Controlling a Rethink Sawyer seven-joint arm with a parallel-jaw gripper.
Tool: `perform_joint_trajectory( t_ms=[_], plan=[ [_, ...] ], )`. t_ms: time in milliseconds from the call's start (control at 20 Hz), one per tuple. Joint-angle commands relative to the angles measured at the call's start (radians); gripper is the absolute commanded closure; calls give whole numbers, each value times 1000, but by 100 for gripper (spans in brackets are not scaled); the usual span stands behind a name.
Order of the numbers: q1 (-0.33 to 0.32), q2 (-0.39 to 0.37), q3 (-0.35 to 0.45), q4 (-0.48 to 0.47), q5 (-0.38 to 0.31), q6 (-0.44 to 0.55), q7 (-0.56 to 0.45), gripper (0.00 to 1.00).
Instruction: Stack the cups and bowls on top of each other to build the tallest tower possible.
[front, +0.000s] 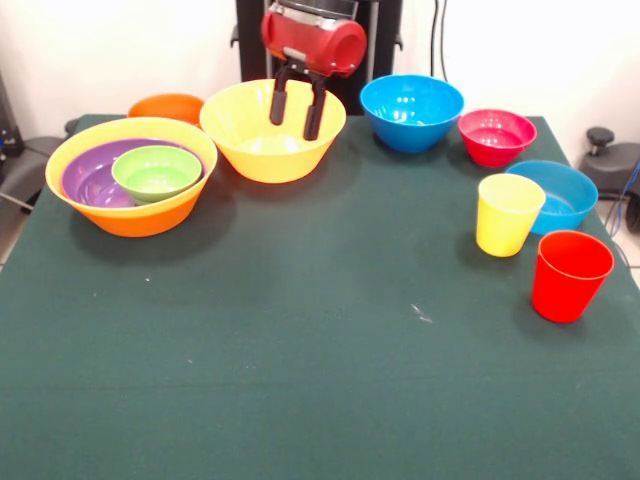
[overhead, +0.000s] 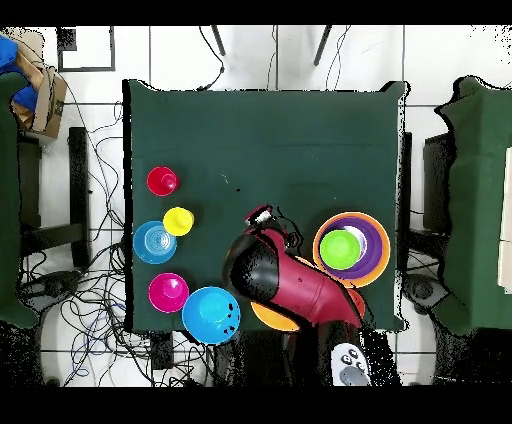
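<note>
Green surface (front: 300, 380) with scattered bowls and cups.
Open jaws of the gripper (front: 297, 118) hang in front of the loose yellow-orange bowl (front: 262, 155).

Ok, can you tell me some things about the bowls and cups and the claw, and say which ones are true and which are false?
1. The green bowl sits inside the purple bowl. True.
2. The red cup is stacked on the yellow cup. False: they stand apart on the table.
3. The claw is in front of the empty yellow-orange bowl. True.
4. The claw holds a blue bowl. False: it is open and holds nothing.
5. The pink-red bowl has a cup inside. False: it is empty.
</note>
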Motion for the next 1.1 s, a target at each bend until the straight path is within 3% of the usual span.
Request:
perform_joint_trajectory(
  t_ms=[50, 650, 1100],
  plan=[
    [11, 93, 42, 118, 14, -4, 196, 0],
    [11, 124, 33, 141, 34, -41, 219, 0],
    [-33, 152, 47, 167, 9, -86, 212, 0]
  ],
)
